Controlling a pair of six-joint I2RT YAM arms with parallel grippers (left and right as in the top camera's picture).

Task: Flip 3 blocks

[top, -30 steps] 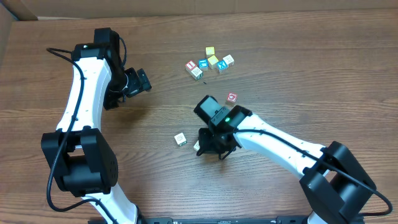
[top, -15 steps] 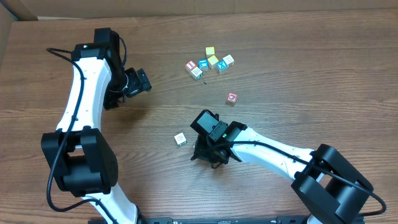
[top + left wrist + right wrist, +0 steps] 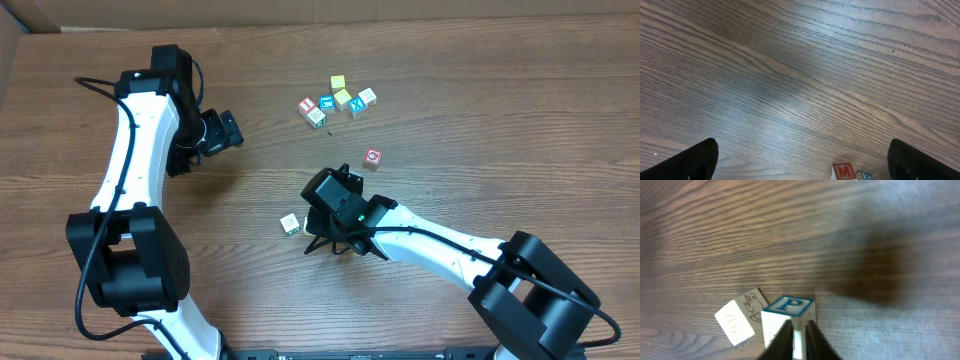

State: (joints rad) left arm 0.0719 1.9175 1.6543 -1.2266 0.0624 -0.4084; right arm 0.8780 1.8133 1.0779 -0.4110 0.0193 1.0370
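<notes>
We see the right gripper (image 3: 799, 340) has shifted left and turned at the wrist. The teal-letter block (image 3: 788, 307), earlier set apart from the pale block (image 3: 738, 321), now sits just beside it.

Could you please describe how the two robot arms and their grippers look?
The left arm and the right arm have white rounded links, bulky black joints and black bases. A thin black cable runs along each. A small green light glows near the right wrist. The left gripper and the right gripper are black with dark tapering fingers.
</notes>
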